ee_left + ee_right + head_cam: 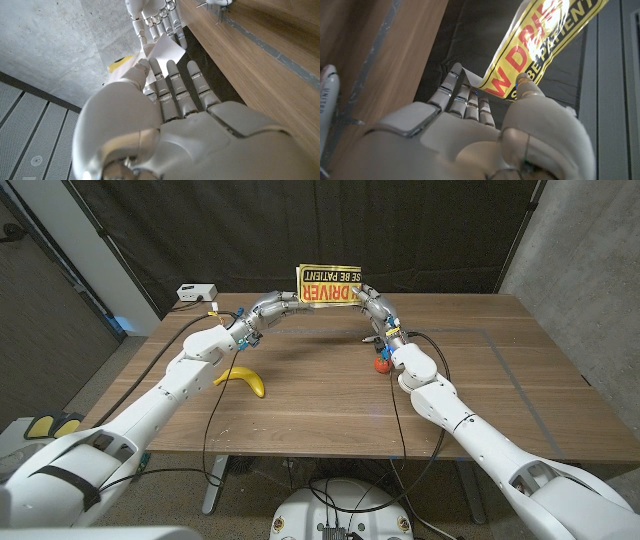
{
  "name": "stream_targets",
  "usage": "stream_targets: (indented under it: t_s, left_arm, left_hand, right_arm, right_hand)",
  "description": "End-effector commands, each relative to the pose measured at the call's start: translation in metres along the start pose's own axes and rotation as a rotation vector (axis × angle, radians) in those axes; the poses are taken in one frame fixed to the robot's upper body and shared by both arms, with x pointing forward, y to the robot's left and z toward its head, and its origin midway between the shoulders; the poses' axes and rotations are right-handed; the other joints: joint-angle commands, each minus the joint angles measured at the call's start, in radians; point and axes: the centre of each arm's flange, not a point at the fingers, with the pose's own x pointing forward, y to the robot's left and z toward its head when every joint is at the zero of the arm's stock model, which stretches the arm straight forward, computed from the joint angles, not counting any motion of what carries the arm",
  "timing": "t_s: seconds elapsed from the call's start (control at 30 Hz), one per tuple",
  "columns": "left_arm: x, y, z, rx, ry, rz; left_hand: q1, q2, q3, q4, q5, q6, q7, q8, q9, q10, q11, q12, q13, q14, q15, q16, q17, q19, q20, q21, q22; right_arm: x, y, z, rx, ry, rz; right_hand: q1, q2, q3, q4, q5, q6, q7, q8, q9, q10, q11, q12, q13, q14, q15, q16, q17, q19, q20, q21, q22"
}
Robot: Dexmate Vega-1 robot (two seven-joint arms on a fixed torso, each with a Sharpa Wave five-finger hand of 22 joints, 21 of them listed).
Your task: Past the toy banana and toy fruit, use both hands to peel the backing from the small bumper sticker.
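Note:
The yellow bumper sticker (330, 285), with red and black lettering, is held up in the air above the table's far edge. My left hand (283, 305) grips its left end and my right hand (366, 299) is opening at its right end. In the left wrist view my left hand (170, 100) pinches the sticker's white back (163, 49) between thumb and fingers, with the right hand (155, 15) beyond it. In the right wrist view my right hand (470, 130) has its thumb over the printed face of the sticker (540, 45). The toy banana (243, 378) and the red toy fruit (382, 363) lie on the table nearer to me.
A white box (195, 291) sits at the wooden table's (300, 410) back left corner. A small white thing with lettering (327, 100) lies on the table beside my right wrist. A dark curtain hangs behind the table.

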Motion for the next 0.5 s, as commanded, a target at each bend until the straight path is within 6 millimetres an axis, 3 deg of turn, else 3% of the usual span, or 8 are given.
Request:
stream_targets:
  t_s: [0.03,0.17,0.23,0.4,0.43,0.5]
  left_arm:
    - [-0.0040,-0.0015,-0.0073,-0.085,-0.063,0.037]
    - [-0.0048,-0.0025,-0.0097,-0.122,-0.094,0.090]
    - [-0.0061,-0.0025,-0.0108,-0.139,-0.109,0.121]
    - [-0.0073,-0.0026,-0.0122,-0.153,-0.112,0.157]
    - [-0.0073,-0.0026,-0.0123,-0.152,-0.111,0.156]
    - [-0.0067,-0.0031,-0.0124,-0.156,-0.112,0.163]
  left_hand:
    - [0.020,-0.003,0.009,-0.005,0.019,0.095,0.091,0.056,0.021,-0.001,0.012,0.011,0.007,0.006,-0.070,-0.014,-0.007,-0.001,-0.004,0.014,0.004]
    - [0.024,-0.012,0.014,-0.004,0.034,0.105,0.095,0.063,0.037,-0.003,0.003,0.017,0.011,0.017,-0.067,-0.025,-0.016,0.004,-0.010,0.026,0.005]
    - [0.019,-0.023,0.016,-0.001,0.049,0.117,0.090,0.071,0.052,-0.001,-0.006,0.022,0.014,0.026,-0.073,-0.036,-0.025,0.009,-0.014,0.037,0.006]
    - [0.019,-0.032,0.022,-0.001,0.073,0.128,0.096,0.080,0.074,0.003,-0.011,0.030,0.018,0.039,-0.078,-0.051,-0.037,0.023,-0.023,0.056,0.006]
    - [0.018,-0.033,0.021,0.000,0.075,0.126,0.096,0.080,0.076,0.003,-0.011,0.031,0.018,0.040,-0.078,-0.051,-0.037,0.025,-0.022,0.058,0.006]
    - [0.017,-0.033,0.021,0.001,0.078,0.126,0.095,0.080,0.079,0.003,-0.013,0.031,0.018,0.042,-0.080,-0.052,-0.037,0.027,-0.023,0.061,0.006]
  right_arm:
    - [-0.0148,-0.0036,-0.0143,-0.187,0.206,-0.133]
    - [-0.0186,-0.0025,-0.0170,-0.157,0.136,-0.162]
    - [-0.0209,-0.0013,-0.0162,-0.179,0.099,-0.180]
    - [-0.0237,0.0002,-0.0131,-0.194,0.013,-0.152]
    - [-0.0239,0.0004,-0.0126,-0.197,0.003,-0.142]
    - [-0.0242,0.0006,-0.0123,-0.191,-0.017,-0.117]
  right_hand:
    - [-0.014,0.005,-0.013,0.002,0.003,-0.047,0.011,0.010,0.002,-0.067,0.014,0.001,0.004,-0.066,0.022,-0.028,0.000,-0.062,-0.009,-0.023,0.000]
    - [-0.019,0.009,-0.016,0.004,0.003,-0.028,-0.002,0.022,0.003,-0.061,0.024,0.012,0.004,-0.059,0.024,-0.025,0.000,-0.063,-0.008,-0.024,-0.001]
    - [-0.007,0.019,-0.012,-0.008,0.007,0.042,-0.008,0.046,0.003,-0.004,0.012,0.042,0.004,-0.012,0.006,-0.008,-0.002,-0.028,-0.013,-0.010,-0.001]
    - [-0.001,0.016,-0.018,-0.019,0.004,0.177,-0.028,0.075,0.004,0.118,-0.015,0.093,0.004,0.108,-0.039,0.039,-0.002,0.064,-0.023,0.027,0.000]
    - [-0.006,0.014,-0.023,-0.017,0.002,0.205,-0.037,0.080,0.004,0.145,-0.017,0.102,0.003,0.143,-0.047,0.052,-0.002,0.079,-0.022,0.034,0.000]
    - [-0.014,0.007,-0.030,-0.015,-0.001,0.225,-0.040,0.083,0.004,0.163,-0.021,0.108,0.002,0.153,-0.050,0.056,-0.002,0.083,-0.020,0.036,0.000]
